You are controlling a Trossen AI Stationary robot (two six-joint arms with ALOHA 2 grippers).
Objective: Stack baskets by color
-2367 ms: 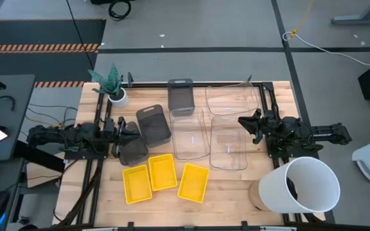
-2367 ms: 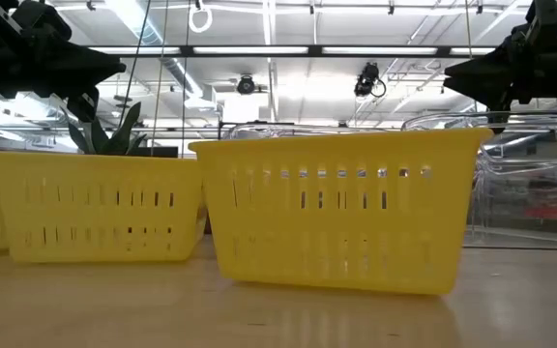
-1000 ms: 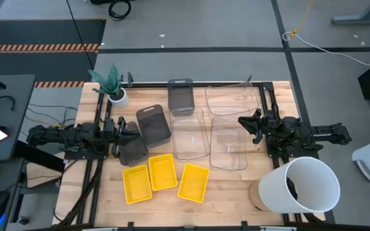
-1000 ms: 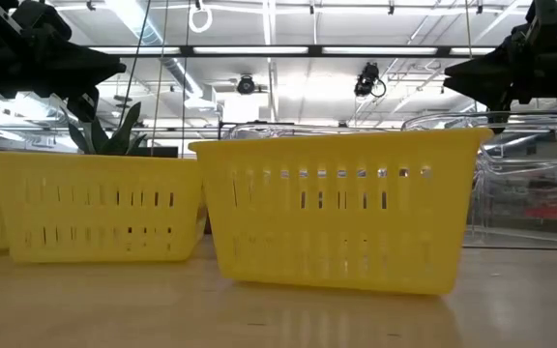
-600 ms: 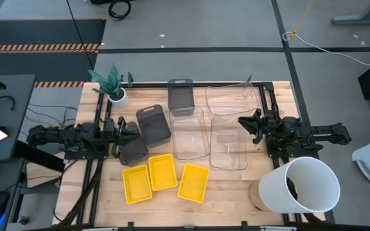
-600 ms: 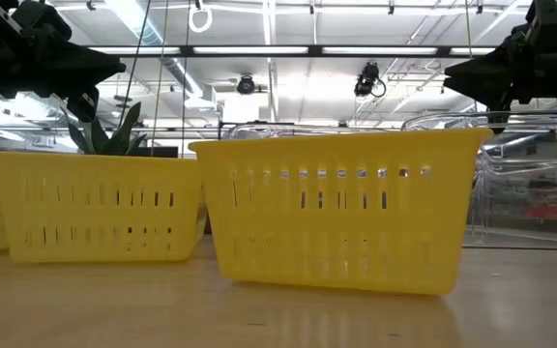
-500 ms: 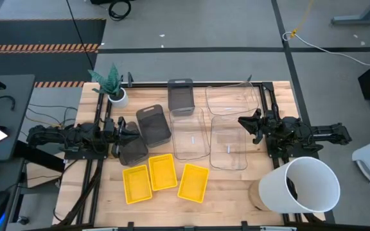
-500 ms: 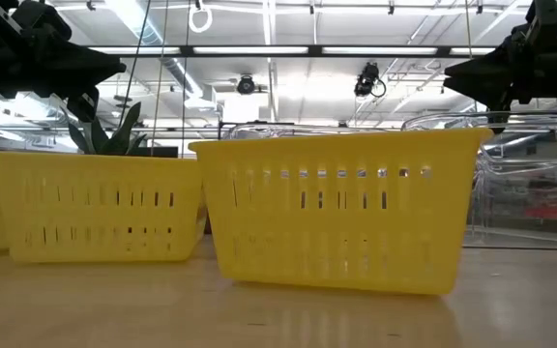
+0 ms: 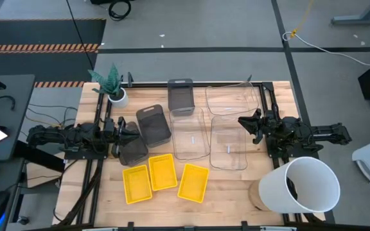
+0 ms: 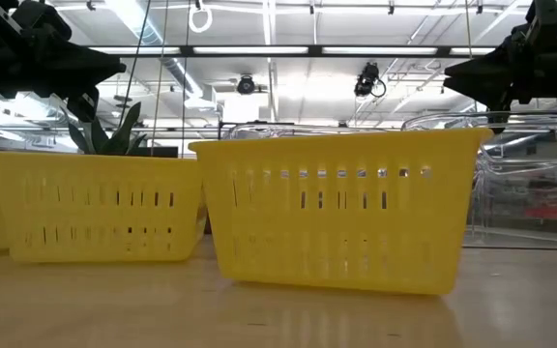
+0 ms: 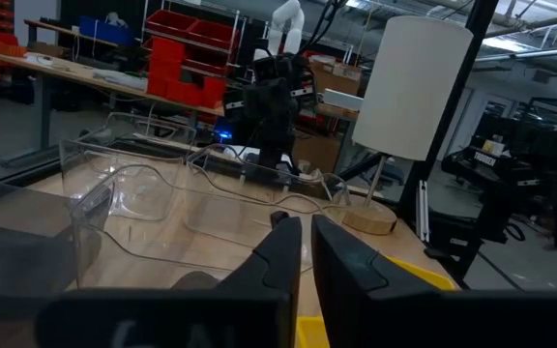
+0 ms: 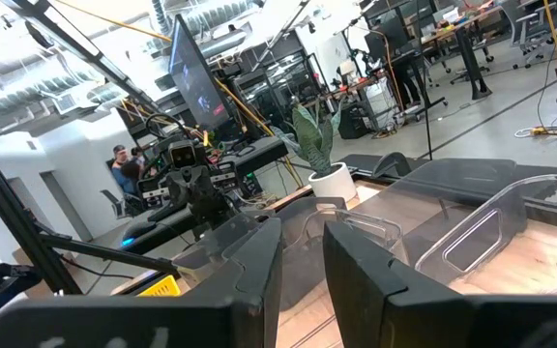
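Three yellow baskets [image 9: 162,172] sit side by side on their bottoms near the table's front edge. Three dark grey baskets [image 9: 153,124] stand left of centre. Three clear baskets [image 9: 228,141] rest at centre and far right. My left gripper [image 9: 135,133] hangs level above the table, over the grey baskets' left side; its fingers [image 11: 283,251] are nearly together and hold nothing. My right gripper [image 9: 240,122] hangs level beside the clear baskets' right side, with a small gap between its empty fingers [image 12: 259,256]. Both show high in the low view, left gripper [image 10: 119,68] and right gripper [image 10: 448,70].
A big white bucket [image 9: 307,186] stands upright at the near right corner. A small white plant pot [image 9: 116,95] stands at the far left. Bare wood [image 9: 230,192] shows between the yellow baskets and the bucket.
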